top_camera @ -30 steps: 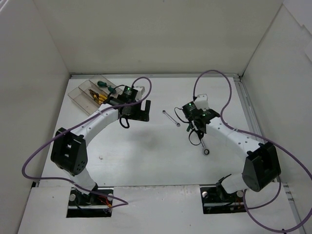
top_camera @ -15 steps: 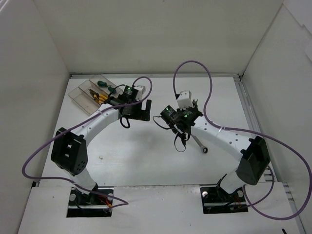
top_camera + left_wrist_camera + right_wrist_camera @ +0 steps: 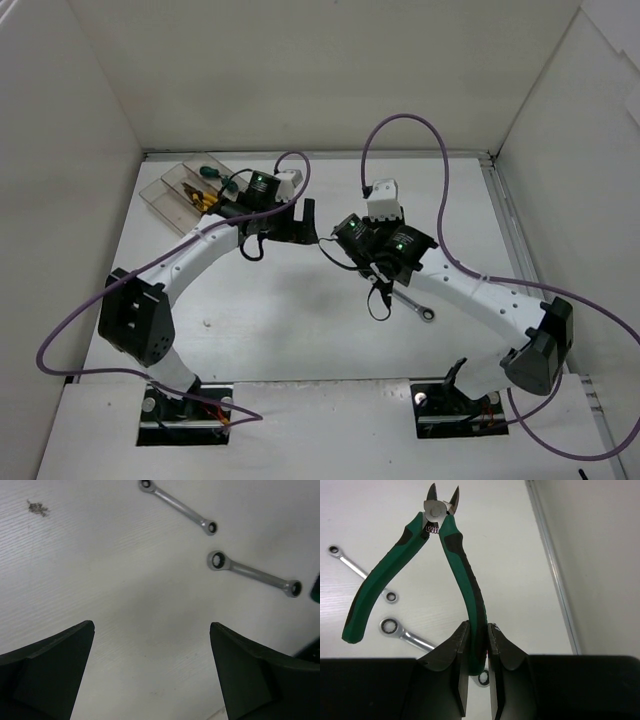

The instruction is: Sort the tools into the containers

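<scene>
My right gripper [image 3: 477, 645] is shut on one handle of green-handled cutting pliers [image 3: 462, 565], which hang above the table with their handles spread. Two silver wrenches [image 3: 360, 572] [image 3: 407, 635] lie on the table below them. The left wrist view shows the same two wrenches [image 3: 177, 505] [image 3: 255, 574] ahead of my left gripper [image 3: 152, 670], which is open and empty over bare table. In the top view the left gripper [image 3: 295, 225] and right gripper [image 3: 338, 240] sit close together mid-table. One wrench [image 3: 412, 303] shows beside the right arm. The clear containers [image 3: 155, 195] stand at the far left.
The containers hold a green-handled tool [image 3: 212, 175] and yellow-handled pliers [image 3: 200, 198]. White walls enclose the table on three sides. A metal rail [image 3: 505, 215] runs along the right edge. Purple cables loop over both arms.
My right arm has swung left toward the table's middle, carrying the pliers. It now covers one wrench in the top view. The left gripper has shifted slightly right toward it.
</scene>
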{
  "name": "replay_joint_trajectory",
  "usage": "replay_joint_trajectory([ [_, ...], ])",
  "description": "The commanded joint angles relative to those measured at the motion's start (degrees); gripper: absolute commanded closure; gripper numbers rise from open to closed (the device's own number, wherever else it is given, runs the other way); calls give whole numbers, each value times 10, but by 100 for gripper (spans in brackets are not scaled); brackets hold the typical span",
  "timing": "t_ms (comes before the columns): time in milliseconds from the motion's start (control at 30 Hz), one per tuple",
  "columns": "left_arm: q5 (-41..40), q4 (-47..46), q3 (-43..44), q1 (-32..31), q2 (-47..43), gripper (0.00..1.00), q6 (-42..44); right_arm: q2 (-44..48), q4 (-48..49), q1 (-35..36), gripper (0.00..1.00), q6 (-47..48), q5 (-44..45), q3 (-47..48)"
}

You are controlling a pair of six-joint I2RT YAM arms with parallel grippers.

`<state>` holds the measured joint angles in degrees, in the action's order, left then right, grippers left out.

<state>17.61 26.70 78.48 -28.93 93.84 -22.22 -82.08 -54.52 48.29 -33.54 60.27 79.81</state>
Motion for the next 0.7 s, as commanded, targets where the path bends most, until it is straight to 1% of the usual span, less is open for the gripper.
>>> replay_joint_trajectory([
  [0, 101, -76, 19, -3, -51, 6, -19, 56, 104, 5, 100, 55, -37, -20],
  [100, 143, -101, 34, -3, -46, 9, -29, 72, 133, 7, 100, 83, -72, -38],
  [167, 175, -114, 42, -3, -47, 10, -36, 71, 140, 6, 100, 101, -80, -43],
  [267, 211, -128, 67, -3, -41, 13, -42, 66, 148, 6, 100, 111, -104, -50],
  [300, 226, -132, 76, -3, -34, 15, -43, 66, 154, 6, 100, 113, -119, -51],
  [400, 240, -145, 88, -16, -20, 17, -42, 68, 171, 7, 100, 126, -140, -50],
  [567, 223, -133, 115, -46, 12, 20, -34, 69, 188, 5, 100, 145, -166, -46],
  [667, 189, -125, 118, -59, 27, 23, -25, 73, 200, 7, 100, 148, -181, -47],
])
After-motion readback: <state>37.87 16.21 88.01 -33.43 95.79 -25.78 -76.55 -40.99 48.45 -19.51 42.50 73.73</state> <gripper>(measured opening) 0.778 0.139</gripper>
